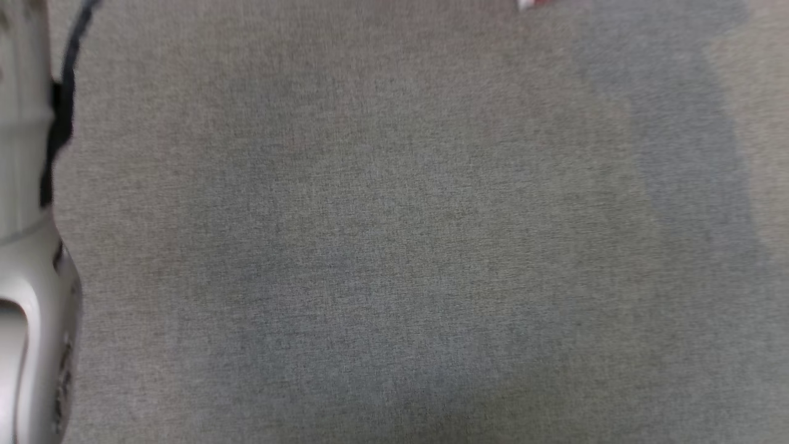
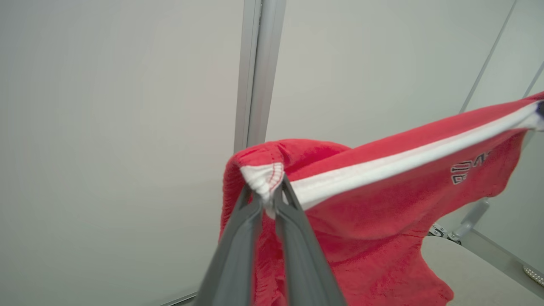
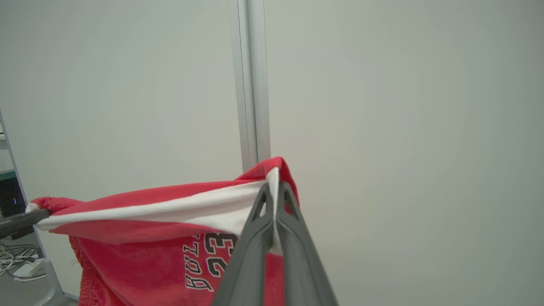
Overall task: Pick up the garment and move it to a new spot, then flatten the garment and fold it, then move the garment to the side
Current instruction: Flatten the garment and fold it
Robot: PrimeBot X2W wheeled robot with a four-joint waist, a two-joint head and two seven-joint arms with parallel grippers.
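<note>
Garment [image 2: 382, 204], a red fleecy piece with a white band [image 2: 403, 163] along one edge, hangs in the air, stretched between both grippers in front of a pale wall [image 2: 106, 127]. In the left wrist view the left gripper [image 2: 267, 196] rises from 6 o'clock. Its two dark fingers are pressed together on a gathered white corner of the band near the centre. From there the band runs taut toward 2 o'clock, where a dark tip of the right gripper [image 2: 540, 109] meets it at the frame's edge. Red cloth sags below the band toward 5 o'clock, with dark lettering [image 2: 469, 168] at 3 o'clock. A grey metal post [image 2: 259, 72] stands at 12 o'clock behind the cloth. In the right wrist view the right gripper [image 3: 275, 192] comes up from 6 o'clock, its fingers closed tight on the opposite corner with the white band pinched between them. The band runs toward 9 o'clock, where a dark finger of the left gripper [image 3: 21, 220] holds the far end. Black letters and the number 23 show on the red cloth at 7 o'clock. The head view is blurred and shows a grey woven surface [image 1: 394, 246], with a pale forearm [image 1: 31, 277] at 9 o'clock and a black cable [image 1: 65, 105] at 10 o'clock. A small red and white sliver [image 1: 535, 4] sits at the top edge near 1 o'clock, too small to identify.
</note>
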